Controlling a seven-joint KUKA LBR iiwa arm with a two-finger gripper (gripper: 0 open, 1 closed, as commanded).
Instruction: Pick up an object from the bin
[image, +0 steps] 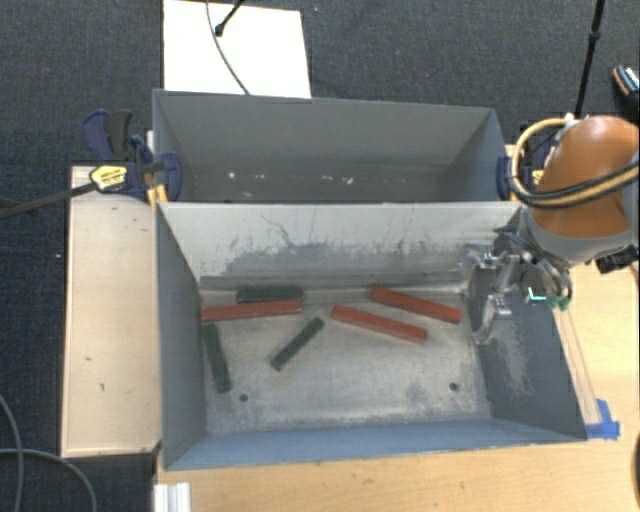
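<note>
Closest to the lens sat the bin's (350, 442) front wall, grey metal, bare along its inner foot. Floor beyond it scuffed and dusty.

Six slim bars lay flat on the floor, none stacked, all toward the back half:
- left green bar (215, 360), dark, running front to back, close to the left wall.
- middle green bar (297, 343), dark, diagonal, near the floor's centre.
- back green bar (268, 295), dark, parallel to the back wall.
- long red bar (250, 311), red-brown, just in front of the back green bar, the two close alongside; contact could not be judged.
- centre red bar (378, 323), red-brown, slightly slanted, right of centre.
- right red bar (415, 304), red-brown, behind the centre one, its right end pointing at the right wall.

Gripper (484, 318) hung low against the right wall, just beside the right end of the right red bar and not over it. Open or closed: could not tell from this angle. Nothing was seen in its grasp. Orange cover (590, 165) on the wrist stood above the bin's back right corner.

Progress, as judged: pick not yet made. Every bar lay on the floor. The right red bar was the nearest candidate; closing on a bar and lifting it clear were both left.
</note>
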